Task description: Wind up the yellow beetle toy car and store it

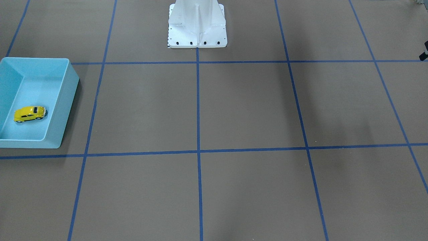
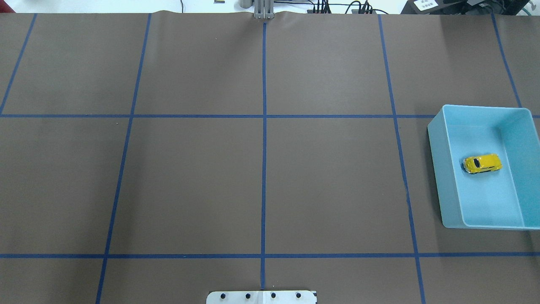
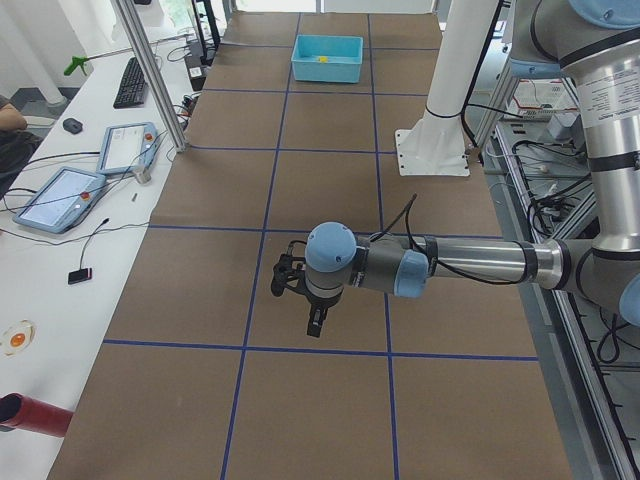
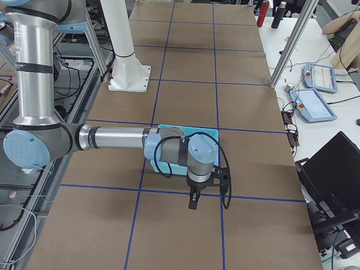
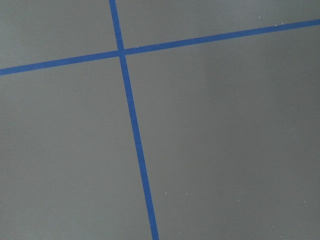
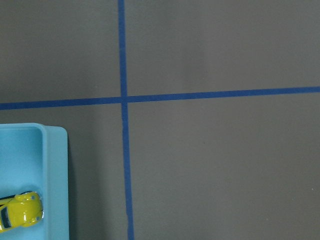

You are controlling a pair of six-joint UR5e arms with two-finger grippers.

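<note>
Overhead exterior view is showing the tiny glossy yellow beetle-shaped toy car (image 2: pixel 482 163) sitting inside the light blue rectangular plastic bin (image 2: pixel 451 181), clear of its walls, on the robot's right. Both arms are hanging over the brown paper-covered table (image 2: pixel 194 181), holding nothing. The left gripper (image 3: pixel 316 325) and right gripper (image 4: pixel 193 202) are appearing in side views only, so I cannot tell whether the jaws are apart or together. Judgement: either storing is finished, or the right arm is needing to reach into the bin for the car.
</note>
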